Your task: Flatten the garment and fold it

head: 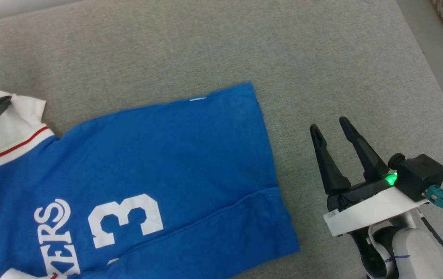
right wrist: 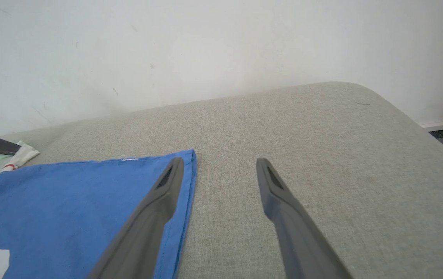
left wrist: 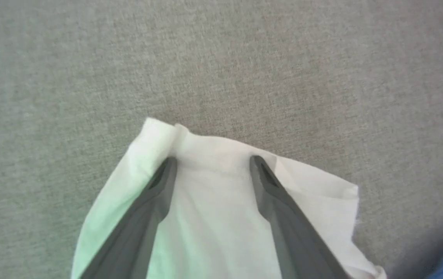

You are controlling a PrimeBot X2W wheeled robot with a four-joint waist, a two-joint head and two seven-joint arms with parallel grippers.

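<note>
At the left gripper (left wrist: 213, 159): parted wide, clamped on nothing, laid over the crumpled white sleeve (left wrist: 213, 217), whose far cuff edge curls up just past the tips; cannot tell whether touching the cloth. At the right gripper (head: 329, 124): also parted and empty, over the grey woven upholstered surface (head: 206, 46) just beside the hem (head: 269, 147), apart from it. Between the two, spread front-up, the bright blue short-sleeved jersey T-shirt with white sleeves and a white number 3 (head: 167, 155). Runs lengthwise across the head view, sleeve at the left to hem at the right, slightly tilted, so puts each end nearest its own-side arm. Shows a lower flap (head: 244, 232) doubled over by the near hem corner, probably to be smoothed first. Leaves wide bare upholstery beyond and to the right, ending in a rounded edge on the right and a white wall (right wrist: 206, 46) behind.
</note>
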